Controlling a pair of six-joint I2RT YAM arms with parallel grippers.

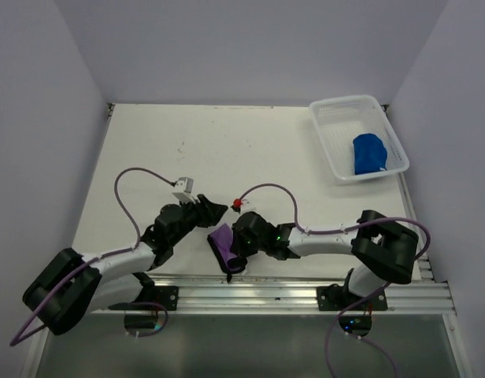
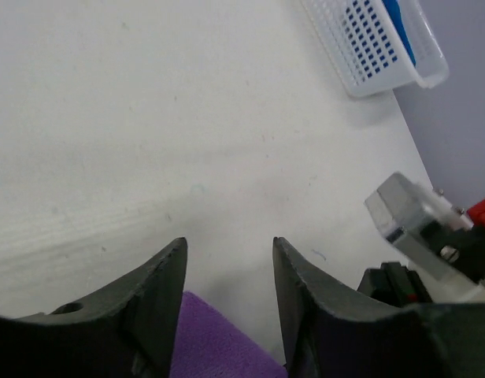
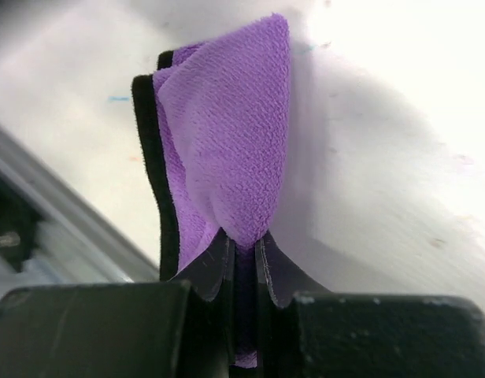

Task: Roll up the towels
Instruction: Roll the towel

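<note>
Top view: the purple towel [image 1: 223,239] is lying at six o'clock on the table [image 1: 227,150], close to the near edge and between the two arms.

The right gripper [image 3: 244,244] is coming in from the towel's four o'clock. Its jaws are pressing nearly together on a fold of the cloth. The purple face is bulging up out of the pinch and the black backing is showing along the fold's nine o'clock edge. We are reading this as an anchor grip, holding one end so the cloth can be turned.

The left gripper [image 2: 229,252] is hovering at the towel's eleven o'clock with its jaws parted about halfway, holding nothing. Purple cloth is showing just below them.

The blue towel [image 1: 369,153] is sitting bundled in the white basket [image 1: 345,101] at two o'clock, well apart. We are judging that one finished and the purple roll barely begun.
</note>
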